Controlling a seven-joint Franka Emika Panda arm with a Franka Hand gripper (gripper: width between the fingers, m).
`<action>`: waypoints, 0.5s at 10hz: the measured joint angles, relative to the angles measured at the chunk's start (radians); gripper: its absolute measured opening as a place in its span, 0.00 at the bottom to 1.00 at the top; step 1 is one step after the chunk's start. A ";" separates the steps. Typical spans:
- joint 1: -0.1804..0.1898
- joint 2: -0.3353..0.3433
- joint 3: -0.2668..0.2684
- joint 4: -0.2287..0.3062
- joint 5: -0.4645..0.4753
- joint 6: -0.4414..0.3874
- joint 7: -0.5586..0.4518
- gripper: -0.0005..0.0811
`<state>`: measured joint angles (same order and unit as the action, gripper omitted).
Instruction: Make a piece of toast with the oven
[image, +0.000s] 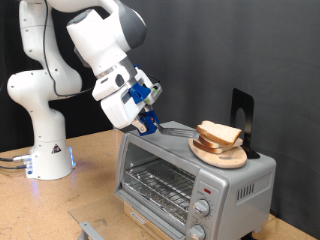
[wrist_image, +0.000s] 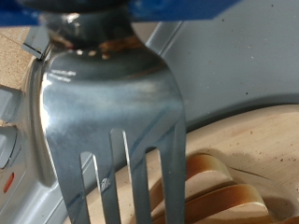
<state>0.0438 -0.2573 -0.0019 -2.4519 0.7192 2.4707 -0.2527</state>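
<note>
The silver-grey oven (image: 175, 158) stands at the exterior view's right, its wire rack (image: 155, 183) showing through the front. On its top lies a round wooden plate (image: 222, 157) with the toast (image: 218, 132), tan slices with brown crust. My gripper (image: 148, 118) is above the oven's top left corner, shut on the handle of a metal fork (image: 175, 130) whose tines point at the toast and reach it. In the wrist view the fork (wrist_image: 112, 103) fills the frame, its tines over the toast (wrist_image: 210, 191) on the plate (wrist_image: 271, 140).
A black upright stand (image: 241, 112) rises behind the plate. Two round knobs (image: 203, 207) and a red mark (image: 204, 188) sit on the oven's front right. The robot's white base (image: 45, 150) stands at the left on the wooden table (image: 90, 165). A grey piece (image: 88, 228) lies low in front.
</note>
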 joint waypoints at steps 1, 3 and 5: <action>0.000 0.000 0.001 0.000 -0.004 0.000 0.002 0.61; 0.000 0.002 0.009 0.001 -0.021 -0.001 0.012 0.61; 0.000 0.013 0.024 0.012 -0.025 0.001 0.029 0.61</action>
<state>0.0441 -0.2447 0.0221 -2.4403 0.6939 2.4714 -0.2237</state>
